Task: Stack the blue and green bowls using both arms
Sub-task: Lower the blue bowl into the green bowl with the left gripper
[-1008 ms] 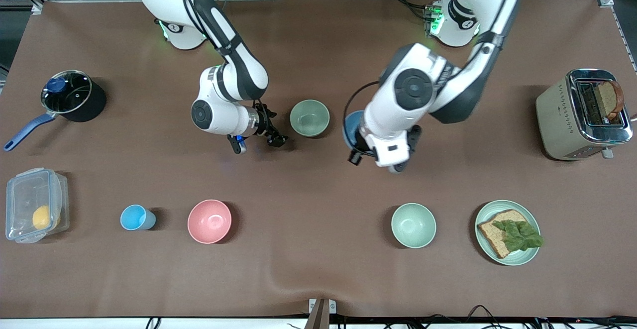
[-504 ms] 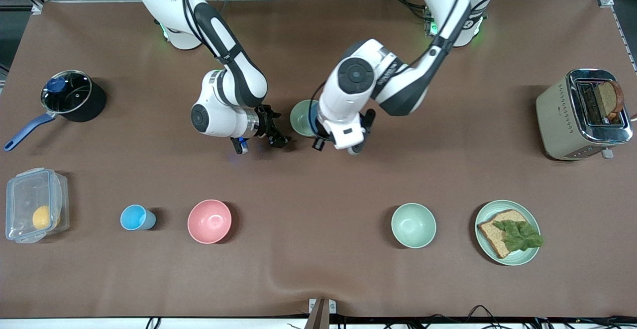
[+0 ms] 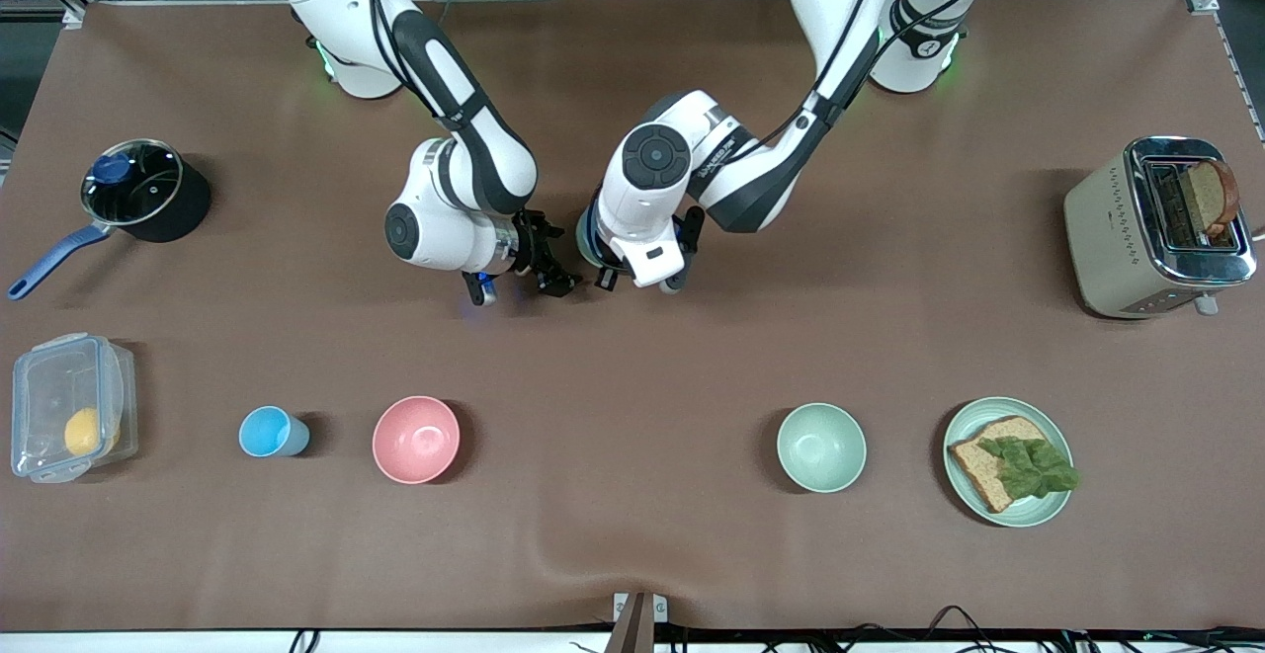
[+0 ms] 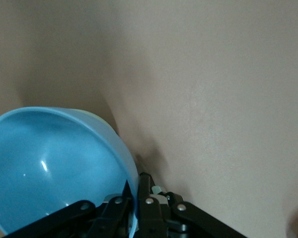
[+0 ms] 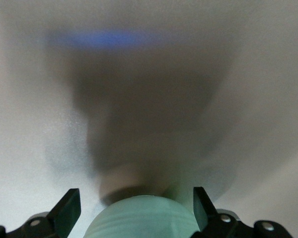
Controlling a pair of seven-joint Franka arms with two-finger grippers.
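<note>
Glossy, stiff and light, the blue bowl (image 4: 54,163) is pinched at its rim by the shut left gripper (image 4: 134,208). In the front view it is carried over the green bowl (image 3: 585,238), at three o'clock of the wide-open, empty right gripper (image 3: 549,260). Brown cloth table (image 3: 632,534); ample room.

The blue bowl (image 4: 49,163) is seen tilted, its inside turned to the camera. Its rim is clamped between the fingers (image 4: 148,208) of the left gripper (image 4: 134,206), one inside and one outside. A pale green edge (image 4: 97,116) shows just past the bowl's rim. Brown desk (image 4: 223,89) lies around the bowl.
</note>
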